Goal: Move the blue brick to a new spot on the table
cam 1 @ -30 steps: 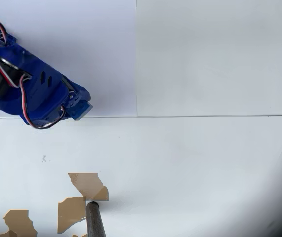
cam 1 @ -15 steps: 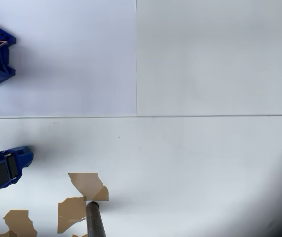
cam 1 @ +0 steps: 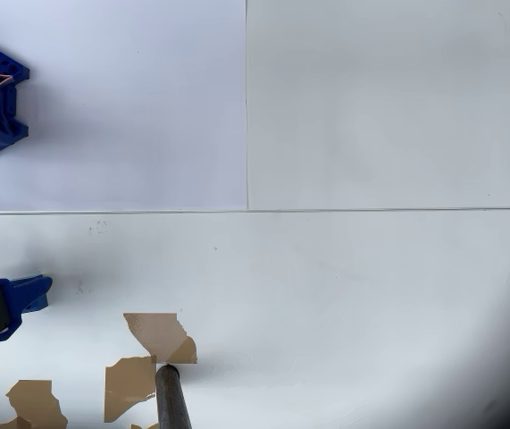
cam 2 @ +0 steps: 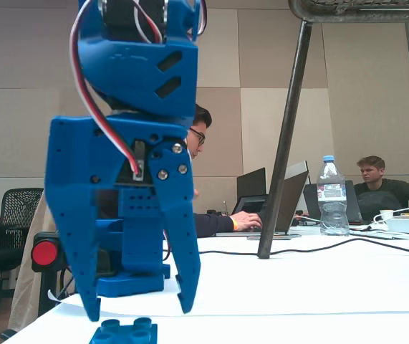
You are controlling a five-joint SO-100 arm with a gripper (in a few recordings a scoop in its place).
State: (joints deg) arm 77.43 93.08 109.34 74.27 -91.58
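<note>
Fixed view shows our gripper point(cam 2: 138, 309) spread wide, fingertips just above the table point(cam 2: 319, 287); the blue brick point(cam 2: 124, 333) sits at six o'clock, nearer the camera. We should leave it there — keep both fingers open, then lift and move away.

Overhead view: dark-blue plastic two-finger gripper point(cam 1: 22, 293) is no longer at top left over the seam; now at the left edge, lower down, pulled slightly further out of frame than half a second ago.

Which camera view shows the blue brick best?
The fixed view: the blue brick lies on the table under the open gripper. The overhead view catches the gripper at its left edge.
</note>
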